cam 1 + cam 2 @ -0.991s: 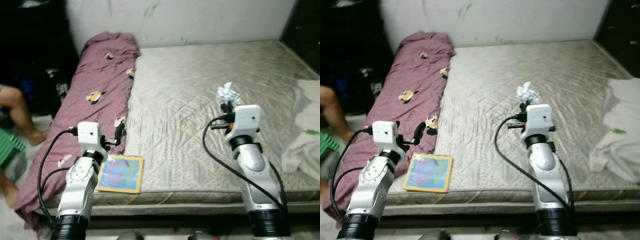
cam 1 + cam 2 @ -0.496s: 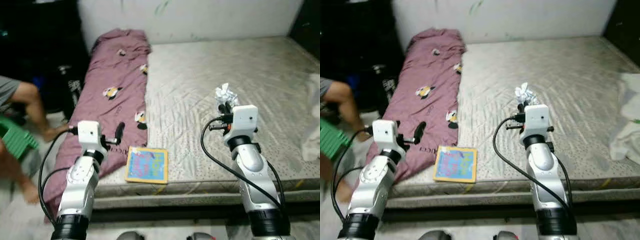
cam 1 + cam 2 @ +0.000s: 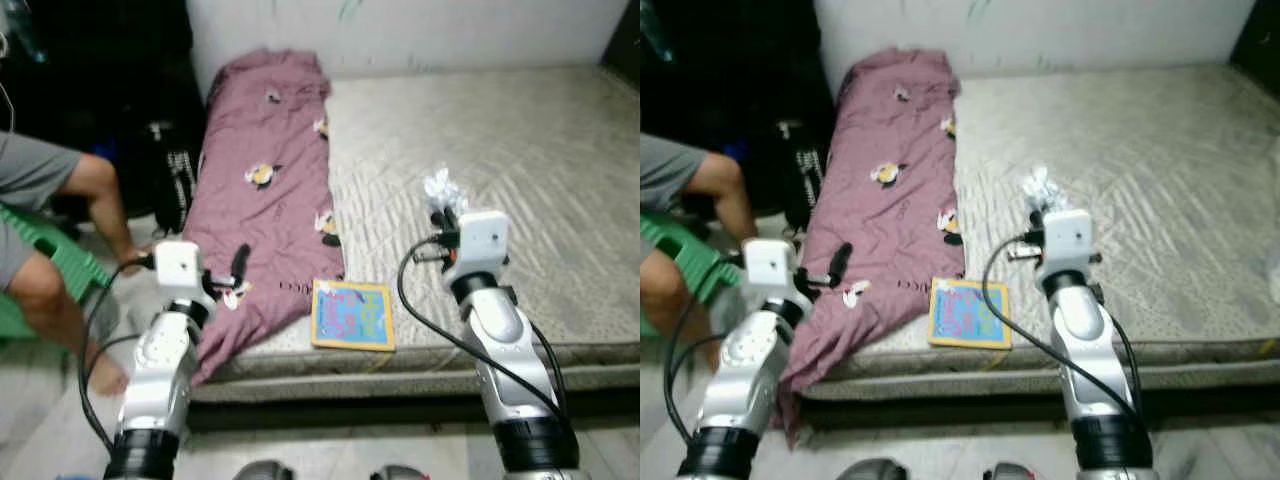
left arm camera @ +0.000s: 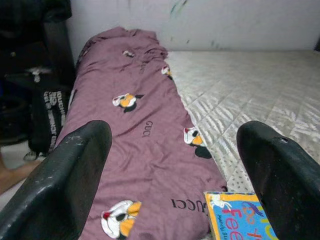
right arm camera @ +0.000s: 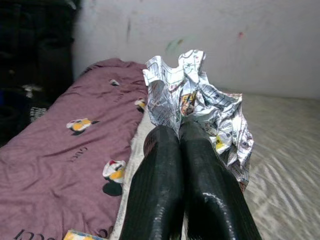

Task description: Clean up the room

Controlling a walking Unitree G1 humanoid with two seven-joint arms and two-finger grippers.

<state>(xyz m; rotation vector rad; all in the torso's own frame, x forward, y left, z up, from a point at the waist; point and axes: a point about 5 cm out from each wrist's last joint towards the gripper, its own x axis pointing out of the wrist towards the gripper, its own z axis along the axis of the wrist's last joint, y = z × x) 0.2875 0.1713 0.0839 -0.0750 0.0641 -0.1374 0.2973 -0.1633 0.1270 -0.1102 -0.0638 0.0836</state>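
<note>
Mattress (image 3: 520,150) | right gripper (image 5: 181,131) pinching crumpled paper (image 5: 200,107) above it | left gripper (image 4: 175,145) open, empty

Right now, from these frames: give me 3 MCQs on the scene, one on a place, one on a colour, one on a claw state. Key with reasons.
1. Where does the picture book lie?
A. at the mattress's near edge, beside the blanket
B. on the floor
C. against the wall

2. What colour is the blanket?
A. green
B. maroon
C. white

3. What state is the right claw in?
A. open
B. shut on crumpled paper
C. shut on nothing

Key: 1 A, it rests on the mattress edge. 2 B, maroon with cartoon prints. 3 B, the fingers pinch the crumpled paper; the left claw is open.
</note>
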